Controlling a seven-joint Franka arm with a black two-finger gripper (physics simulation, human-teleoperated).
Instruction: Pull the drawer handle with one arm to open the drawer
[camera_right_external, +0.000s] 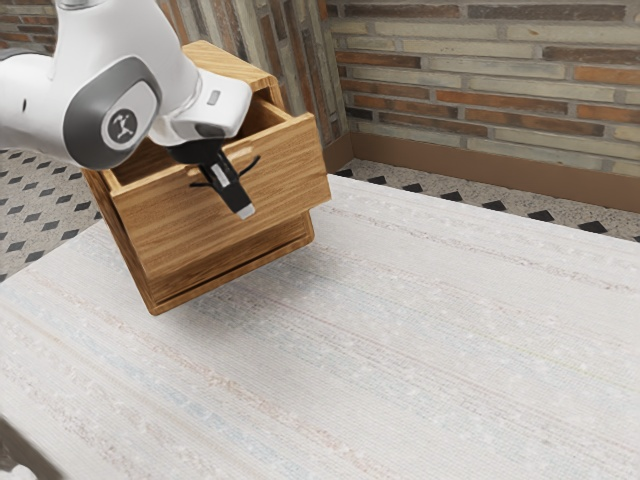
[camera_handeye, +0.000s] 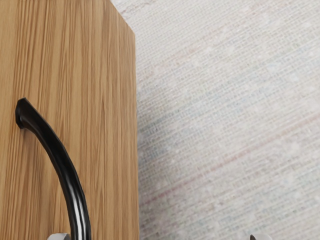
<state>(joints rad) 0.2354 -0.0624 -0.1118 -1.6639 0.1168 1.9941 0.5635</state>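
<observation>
the drawer (camera_right_external: 190, 220) stands partly out of the wooden cabinet (camera_right_external: 225, 62), which rests on the worktop (camera_right_external: 420, 330). the fingers (camera_right_external: 240, 200) are spread wide and grip nothing. the handle (camera_handeye: 55, 155) lies between them, close to one pad, probably so that a pull away from the cabinet hooks it. handle: black, glossy, bowed bar. drawer front: flat, straight-grained wood. worktop: pale woven texture.
</observation>
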